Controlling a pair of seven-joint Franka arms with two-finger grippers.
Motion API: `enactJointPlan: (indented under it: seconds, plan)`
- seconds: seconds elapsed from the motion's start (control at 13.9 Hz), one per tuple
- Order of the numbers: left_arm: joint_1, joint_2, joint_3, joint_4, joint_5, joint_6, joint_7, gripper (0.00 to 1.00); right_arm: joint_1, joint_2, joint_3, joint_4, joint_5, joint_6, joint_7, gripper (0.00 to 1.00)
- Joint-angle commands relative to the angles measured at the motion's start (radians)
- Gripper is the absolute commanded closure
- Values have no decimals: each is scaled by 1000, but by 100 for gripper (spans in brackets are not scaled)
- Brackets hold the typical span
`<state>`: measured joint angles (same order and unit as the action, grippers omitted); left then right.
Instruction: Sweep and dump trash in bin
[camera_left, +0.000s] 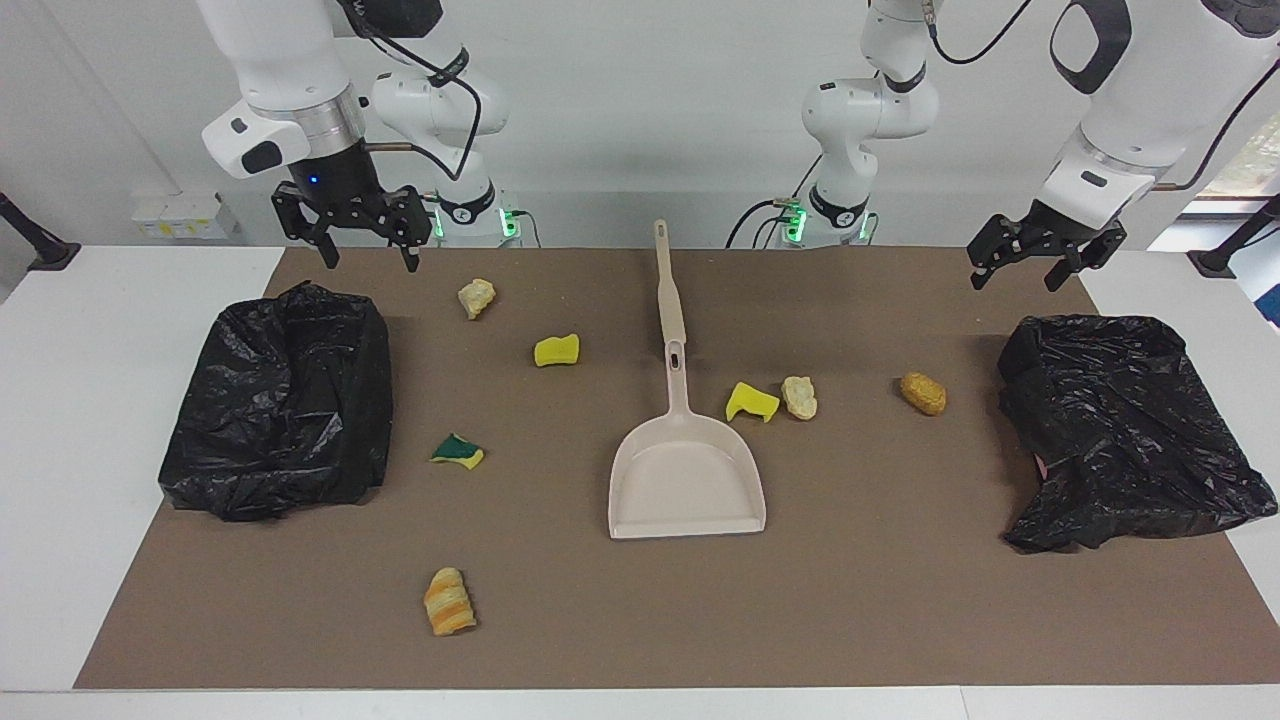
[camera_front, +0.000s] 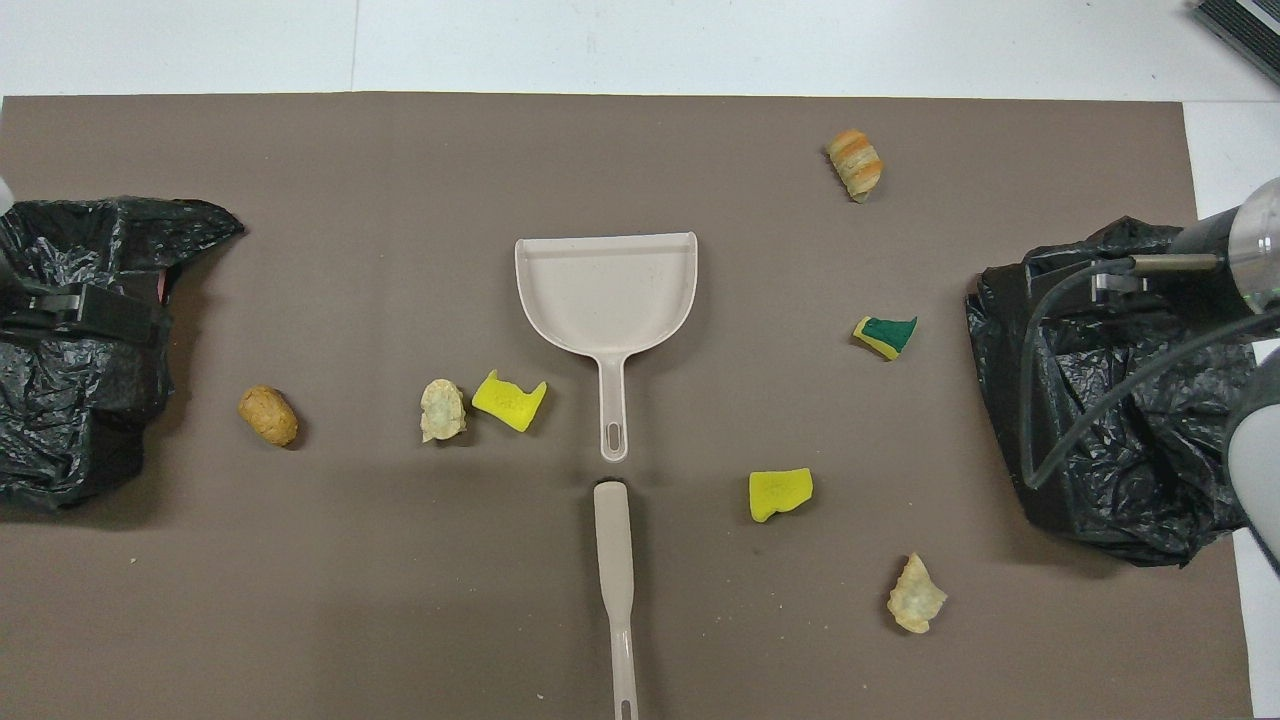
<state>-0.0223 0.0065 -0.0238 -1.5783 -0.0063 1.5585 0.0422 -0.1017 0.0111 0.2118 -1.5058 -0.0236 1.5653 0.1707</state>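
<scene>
Scraps lie scattered around the beige dustpan (camera_left: 688, 480), which sits flat mid-mat with its handle pointing toward the robots; a separate brush lies in line with it, nearer the robots, a small gap between them that only the overhead view makes plain. Beside the dustpan handle, toward the left arm's end, sit a yellow sponge bit (camera_left: 752, 401) and a pale bread lump (camera_left: 799, 397), nearly touching, with an orange-brown lump (camera_left: 923, 393) closer to the black bag (camera_left: 1120, 430) at that end. Toward the right arm's end lie a yellow sponge piece (camera_left: 557, 350), a tan lump (camera_left: 476, 297) nearer the robots, a green-topped sponge (camera_left: 458, 451) beside the pan, and a striped bread roll (camera_left: 449, 601) farthest from the robots. A second black bag (camera_left: 280, 400) covers the bin at that end.

Only the facing view shows the grippers whole: the right gripper (camera_left: 367, 262) hangs in the air with fingers spread and holds nothing; the left gripper (camera_left: 1018, 273) likewise, spread and empty. From overhead the arms are cut off at the edges, dark against the bags, and the brush's handle end reaches the frame edge.
</scene>
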Motion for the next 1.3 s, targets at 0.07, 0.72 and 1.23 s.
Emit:
enactJointPlan:
  seconds: [0.07,0.72,1.23]
  plan:
    - [7,-14,-1,-3,11,-28,11,0,-9,-2,4,9,21,-13,-34,0]
    - [2,-86,-11,-165,0,35,13,0,4,-33,6,-34,19,-17,-36,0]
    - [-198,-157,-11,-440,-60,250,-164,0,23,7,12,-36,19,24,-8,0]
